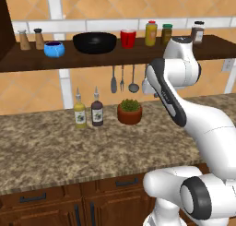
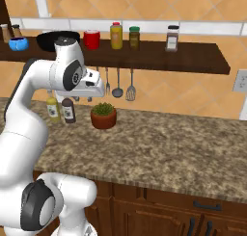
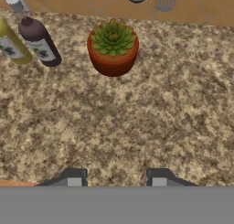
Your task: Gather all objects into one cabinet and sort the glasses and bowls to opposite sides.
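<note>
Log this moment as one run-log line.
gripper: open, empty, above counter | shelf: blue bowl, black bowl, one red cup | plant pot: on counter

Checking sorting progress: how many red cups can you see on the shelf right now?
1. A red cup stands on the shelf, between the black bowl and the yellow jar. No second is hidden behind the arm.

The left base view looks forward and down from behind the arm's left, the right base view from behind its right. These 2 views share the shelf (image 1: 115, 56), the granite counter (image 1: 55, 146) and the plant pot (image 1: 129, 112). The hand view looks down from above the claw (image 3: 116, 178), close over the counter, with the pot ahead of it.
</note>
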Available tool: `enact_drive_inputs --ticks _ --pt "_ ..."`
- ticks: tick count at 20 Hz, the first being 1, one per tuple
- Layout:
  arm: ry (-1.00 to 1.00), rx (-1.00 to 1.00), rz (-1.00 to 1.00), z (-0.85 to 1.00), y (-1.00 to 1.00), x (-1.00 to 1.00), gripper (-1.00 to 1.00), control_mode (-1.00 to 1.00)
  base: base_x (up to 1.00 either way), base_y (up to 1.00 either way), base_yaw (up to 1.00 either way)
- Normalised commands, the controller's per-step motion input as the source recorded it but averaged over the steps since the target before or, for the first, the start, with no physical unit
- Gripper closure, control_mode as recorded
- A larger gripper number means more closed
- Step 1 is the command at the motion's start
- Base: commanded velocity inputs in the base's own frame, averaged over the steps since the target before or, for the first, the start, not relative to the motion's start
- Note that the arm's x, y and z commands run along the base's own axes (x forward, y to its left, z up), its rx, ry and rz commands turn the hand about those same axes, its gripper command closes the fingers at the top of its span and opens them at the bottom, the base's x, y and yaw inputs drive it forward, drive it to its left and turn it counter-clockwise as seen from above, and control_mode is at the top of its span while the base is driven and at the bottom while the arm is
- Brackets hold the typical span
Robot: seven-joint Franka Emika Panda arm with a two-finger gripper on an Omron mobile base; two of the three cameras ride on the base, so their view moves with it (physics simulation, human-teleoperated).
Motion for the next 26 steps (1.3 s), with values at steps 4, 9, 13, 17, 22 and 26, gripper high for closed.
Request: enact_drive_inputs --ticks 4,9,13,17,22,26 --pt "0.00 0.00 0.00 0.00 0.00 -0.01 -1.00 1.00 -0.16 0.00 0.01" --pt "0.00 0.00 0.00 0.00 0.00 0.00 -1.00 1.00 -0.49 0.00 0.26" --pt "0.00 0.00 0.00 0.00 0.00 0.00 -1.00 1.00 -0.45 0.00 0.49" --pt "0.00 0.00 0.00 0.00 0.00 0.00 -1.00 1.00 -0.43 0.00 0.57" --pt "0.00 0.00 0.00 0.00 0.00 0.00 -1.00 1.00 -0.38 0.28 0.56" --pt "0.00 0.00 0.00 0.00 0.00 0.00 -1.00 1.00 -0.50 0.57 0.50"
